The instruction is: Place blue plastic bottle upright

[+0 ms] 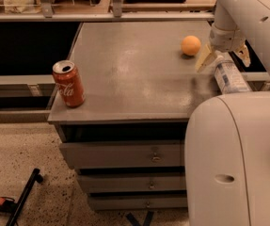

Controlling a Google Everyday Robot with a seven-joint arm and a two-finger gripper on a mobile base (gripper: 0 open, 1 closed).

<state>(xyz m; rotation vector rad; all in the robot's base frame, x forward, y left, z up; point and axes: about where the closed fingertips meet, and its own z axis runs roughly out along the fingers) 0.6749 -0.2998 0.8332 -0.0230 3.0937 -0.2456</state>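
The blue plastic bottle (228,77) lies on its side at the right edge of the grey cabinet top (134,65). It is clear with a pale blue-and-white label, and its near end is hidden behind my own arm casing (233,159). My gripper (223,59) hangs over the bottle's far end. It is open, and its two yellowish fingers (203,60) stand apart on either side of the bottle starting to close on it.
An orange ball-like fruit (190,45) sits just left of the gripper. A red Coca-Cola can (68,83) stands upright at the front left corner. Shelving with clutter runs along the back, and a black tool (24,194) lies on the floor.
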